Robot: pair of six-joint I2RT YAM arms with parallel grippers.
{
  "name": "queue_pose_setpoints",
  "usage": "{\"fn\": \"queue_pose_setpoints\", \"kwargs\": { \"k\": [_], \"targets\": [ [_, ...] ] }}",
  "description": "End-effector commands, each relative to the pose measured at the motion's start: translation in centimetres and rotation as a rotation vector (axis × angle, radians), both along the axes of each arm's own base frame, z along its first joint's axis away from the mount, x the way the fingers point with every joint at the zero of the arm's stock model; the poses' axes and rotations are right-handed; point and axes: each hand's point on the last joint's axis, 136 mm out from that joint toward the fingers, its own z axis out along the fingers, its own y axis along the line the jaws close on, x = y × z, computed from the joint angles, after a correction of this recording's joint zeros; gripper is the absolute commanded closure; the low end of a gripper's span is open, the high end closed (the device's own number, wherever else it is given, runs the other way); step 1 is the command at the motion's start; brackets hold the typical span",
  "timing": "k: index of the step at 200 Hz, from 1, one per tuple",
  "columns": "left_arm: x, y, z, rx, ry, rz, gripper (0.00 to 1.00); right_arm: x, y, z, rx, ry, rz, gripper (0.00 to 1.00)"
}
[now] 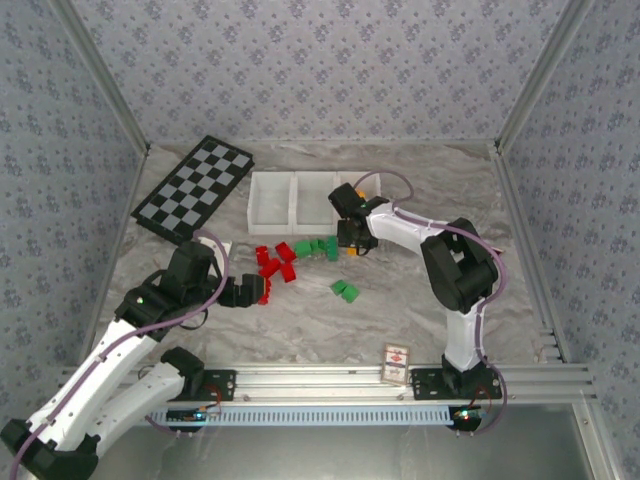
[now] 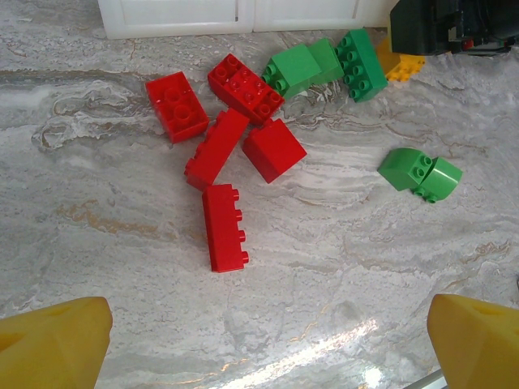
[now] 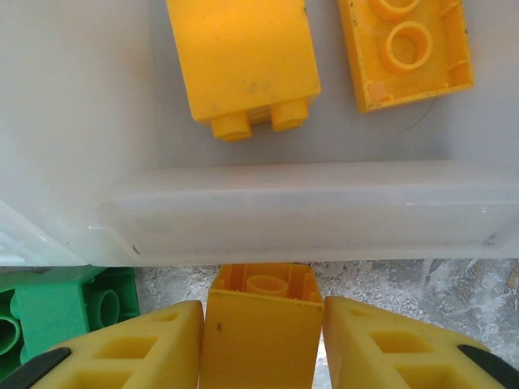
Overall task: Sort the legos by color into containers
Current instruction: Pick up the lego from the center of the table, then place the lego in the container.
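Claw [image 3: 261, 320] hides sides of orange brick [image 3: 261, 348].

Marble-patterned table [image 1: 420, 300]: low white plastic tray of three square bins [image 1: 272, 205] at back centre, black-and-white checkerboard [image 1: 193, 188] lying askew to its left, small red-and-white card box [image 1: 397, 362] at the near edge by the right arm's base. In front of the tray: a cluster of red plastic bricks [image 1: 275, 260], green plastic bricks [image 1: 316, 246] just right of it, a separate green pair [image 1: 345, 290] nearer the arms. The left gripper [image 1: 243, 291] hovers high at the red cluster's near-left edge; the right gripper [image 1: 350, 240] is just in front of the rightmost bin, a small orange plastic brick [image 1: 352, 251] at its tip.
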Motion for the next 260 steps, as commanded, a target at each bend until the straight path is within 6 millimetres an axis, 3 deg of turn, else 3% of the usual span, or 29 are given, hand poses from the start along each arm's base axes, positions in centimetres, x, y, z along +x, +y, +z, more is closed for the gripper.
{"fn": "queue_pose_setpoints", "kwargs": {
  "k": [1,49,107,130,154,182,205,228,260],
  "targets": [
    [-0.1,-0.3,0.2,-0.012,-0.006,-0.01,0.0,-0.9,-0.2,-1.1,-0.032,0.046,0.026,0.6],
    [-0.1,-0.3,0.2,-0.012,-0.007,-0.011,0.0,-1.4,-0.3,1.2,-0.041,0.022,0.046,0.69],
    [-0.1,-0.3,0.2,-0.011,-0.007,-0.01,0.0,-0.2,0.1,9.1,-0.018,-0.108,0.107,0.69],
    [-0.1,-0.3,0.2,-0.011,-0.006,-0.01,0.0,1.7,0.1,12.2,-0.024,-0.168,0.137,0.69],
    [-0.1,-0.3,0.2,-0.012,-0.007,-0.011,0.0,4.6,-0.3,13.9,-0.018,-0.19,0.15,0.69],
    [-0.1,-0.3,0.3,-0.014,-0.011,-0.01,0.0,8.2,-0.9,13.6,-0.012,-0.172,0.143,0.69],
    [-0.1,-0.3,0.2,-0.015,-0.01,-0.012,0.0,10.4,-1.1,12.1,0.0,-0.145,0.138,0.69],
    [-0.1,-0.4,0.2,-0.016,-0.005,-0.016,0.0,11.6,-1.1,10.2,0.013,-0.107,0.134,0.69],
    [-0.1,-0.5,0.2,-0.017,-0.006,-0.018,0.0,11.7,-1.1,8.4,0.013,-0.075,0.123,0.68]
  ]
}}
